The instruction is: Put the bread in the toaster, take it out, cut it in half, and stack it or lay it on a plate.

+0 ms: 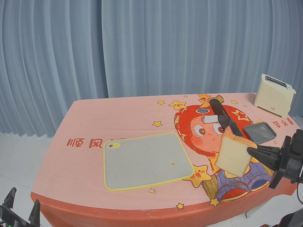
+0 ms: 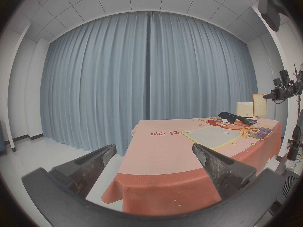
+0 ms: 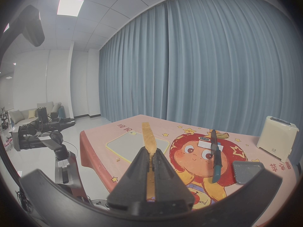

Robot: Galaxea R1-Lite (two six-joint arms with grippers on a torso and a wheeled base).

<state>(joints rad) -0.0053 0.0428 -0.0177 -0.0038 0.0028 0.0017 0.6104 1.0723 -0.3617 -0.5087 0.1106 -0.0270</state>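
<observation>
- Head view puts the bread slice (image 1: 234, 155) upright in the air over the near right part of the table (image 1: 94, 123). It is clear of the cloth, between the cutting board (image 1: 146, 160) and the dark plate (image 1: 259, 132). The toaster (image 1: 273, 98) stands well apart at the far right corner.
- The right claw (image 1: 251, 150) is clenched on the slice at the edge nearest the arm. In the right wrist view its fingers (image 3: 135, 171) press flat on both faces, and the crust stands up beyond the tips.
- The slice should be light, soft and crumbly. A hard squeeze would likely dent or tear it, and a thin edge grip may let it pivot or sag.
- The best hold is probably the present one: pads flat on the faces, close to the firmer crust.
- The face looks pale, so it may be untoasted and floppy, though the pictures do not settle that.
- The left claw (image 2: 153, 148) hangs low off the table's near left corner, spread wide and holding nothing.
- The knife (image 1: 224, 117) lies on the cloth just beyond the slice, beside the plate.
</observation>
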